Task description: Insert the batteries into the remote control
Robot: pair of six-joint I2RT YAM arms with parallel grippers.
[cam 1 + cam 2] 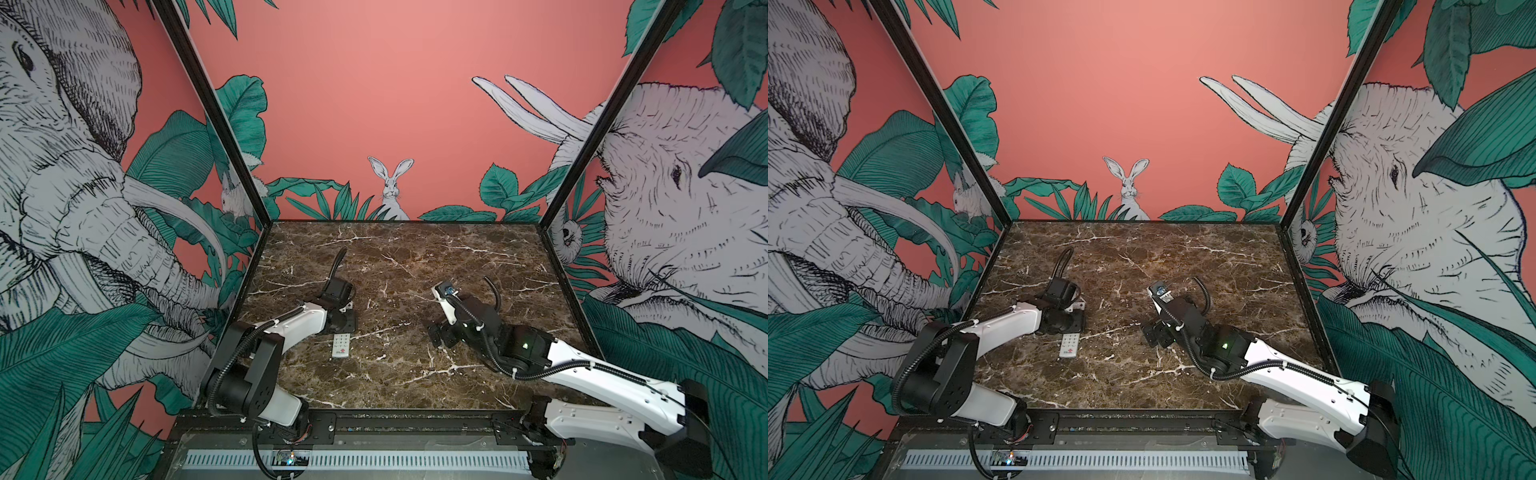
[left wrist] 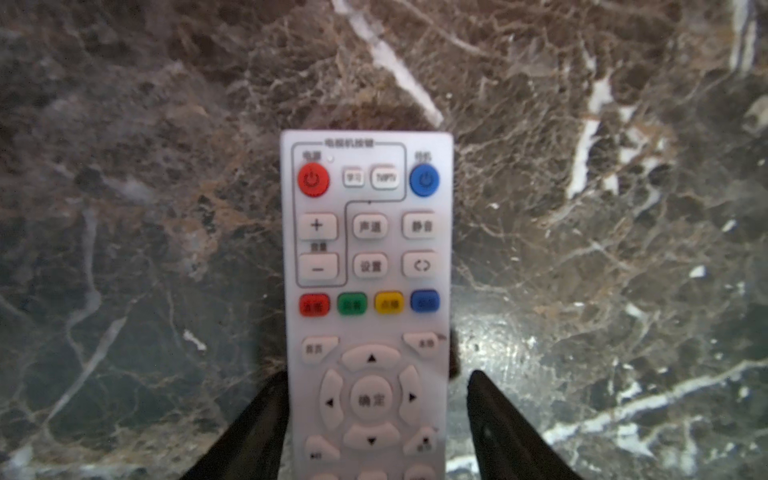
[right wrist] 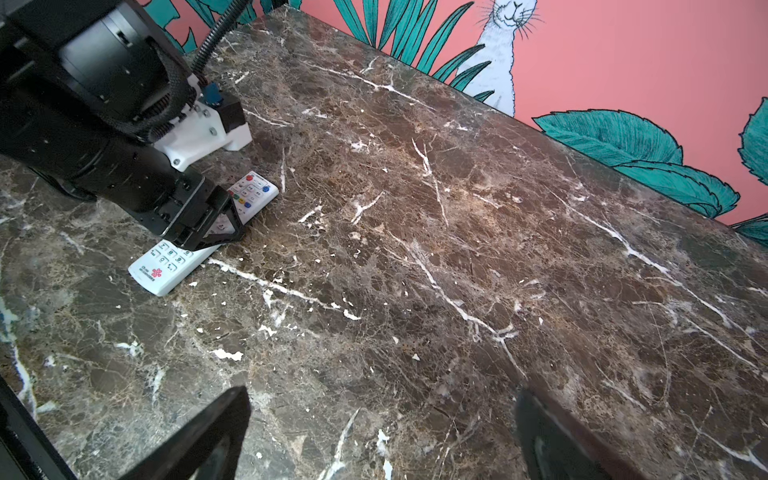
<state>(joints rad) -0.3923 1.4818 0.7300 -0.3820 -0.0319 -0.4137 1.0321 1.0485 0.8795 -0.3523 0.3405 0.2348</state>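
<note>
The white remote control [image 1: 1069, 345] lies on the marble tabletop [image 1: 1142, 257], left of the frame's centre, its far end hidden under the left claw [image 1: 1066, 326]. The right claw [image 1: 1152, 334] sits apart, near centre.

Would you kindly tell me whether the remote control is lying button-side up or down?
Button-side up: the remote control lies flat on the table, its coloured buttons and red logo showing.

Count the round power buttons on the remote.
2: red button and blue button, at opposite corners of the remote control's end. The left gripper covers its middle, so more may hide.
</note>
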